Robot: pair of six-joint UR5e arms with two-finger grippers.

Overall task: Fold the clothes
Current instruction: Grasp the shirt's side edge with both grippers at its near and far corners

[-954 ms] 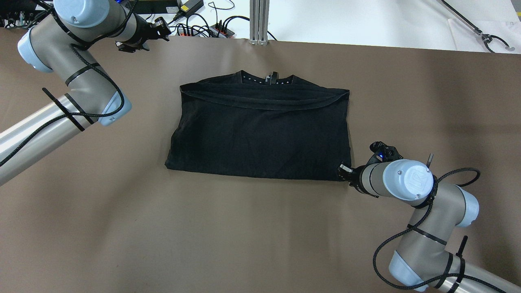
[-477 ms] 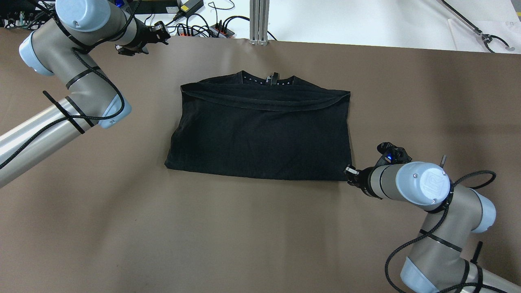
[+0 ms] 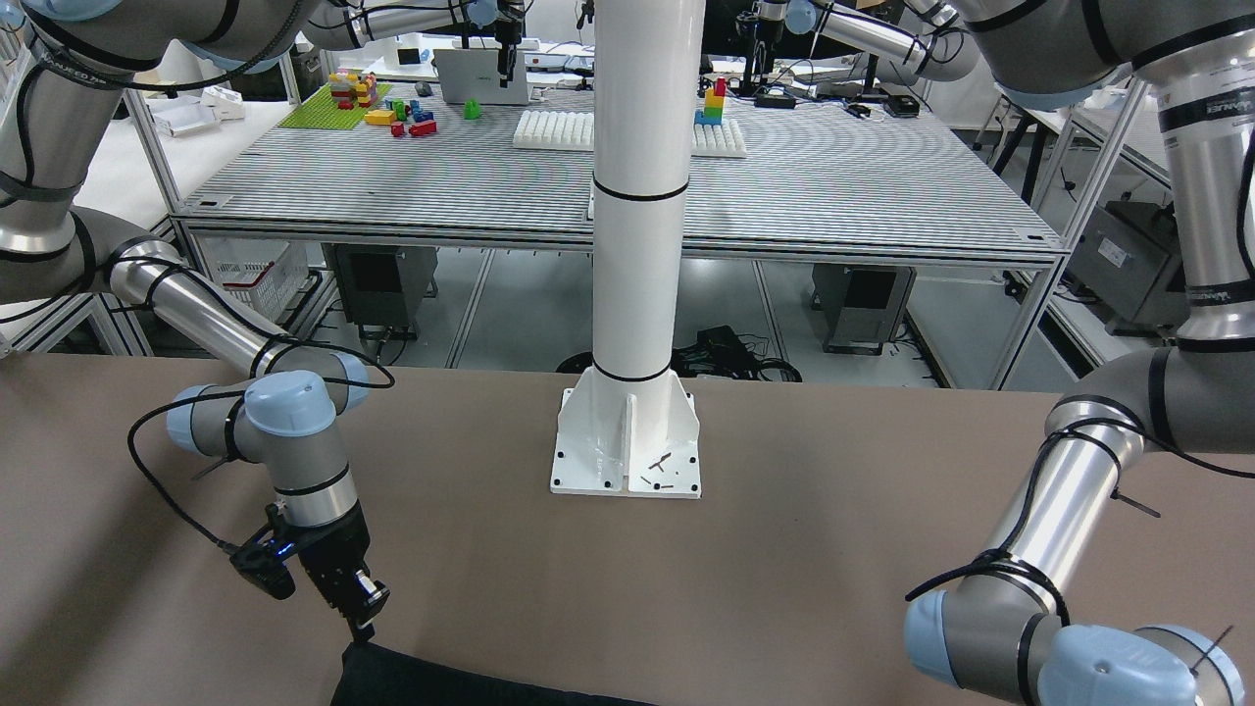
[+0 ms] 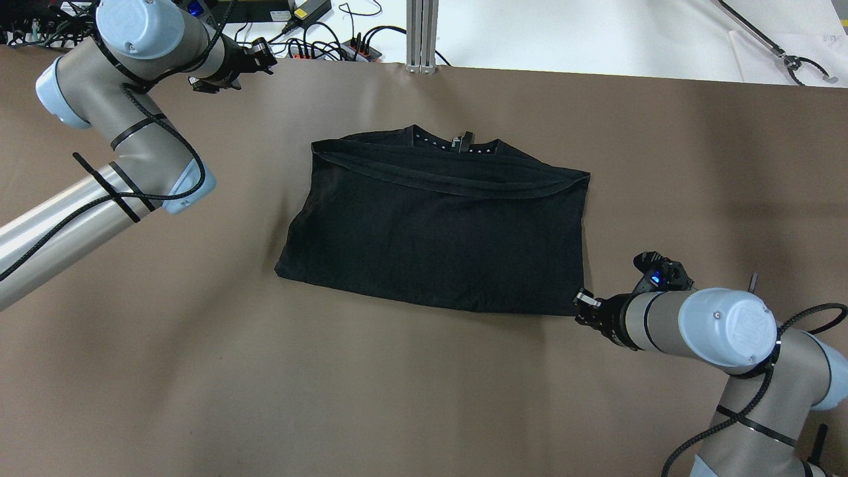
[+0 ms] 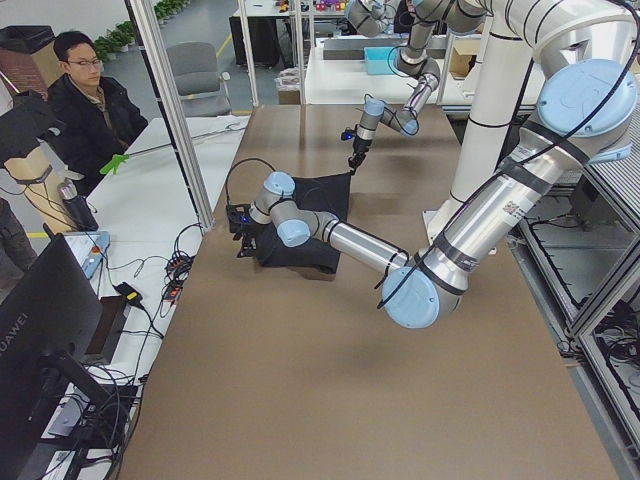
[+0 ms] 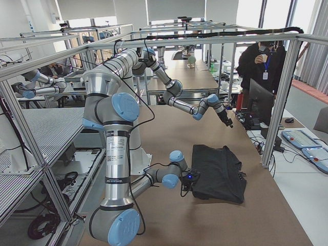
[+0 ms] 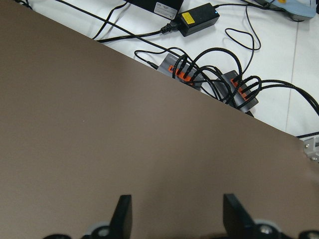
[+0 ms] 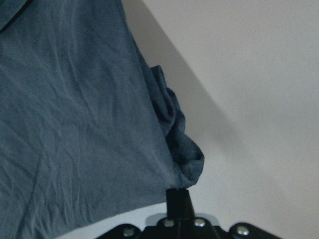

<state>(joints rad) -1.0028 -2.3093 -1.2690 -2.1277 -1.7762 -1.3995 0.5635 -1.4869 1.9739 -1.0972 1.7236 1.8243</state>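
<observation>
Brown table (image 4: 424, 397) carries the clothes (image 4: 437, 245), half-folded near its centre. They have just slid toward the robot's right, dragged by the right gripper (image 4: 583, 306) clamped on their near right corner, likely repositioning before the next fold. The left gripper (image 7: 174, 211), spread wide and empty, hovers by the power strips (image 7: 209, 74), well apart from the cloth.

Counter (image 3: 833, 549): brown, spanning the frame.
Post (image 3: 632, 245): white, upright at centre on a square base plate (image 3: 627, 456) that carries a few small dark bits.
Right gripper (image 3: 365, 620): at the view's left, pointing down, jaws at the corner of the clothes.
Clothes (image 3: 441, 686): black, cut off by the bottom edge.
Left arm (image 3: 1054, 510): at the view's right, its elbow low in the corner.
Behind: 1 striped workbench (image 3: 833, 186) with coloured blocks (image 3: 363, 98).
</observation>
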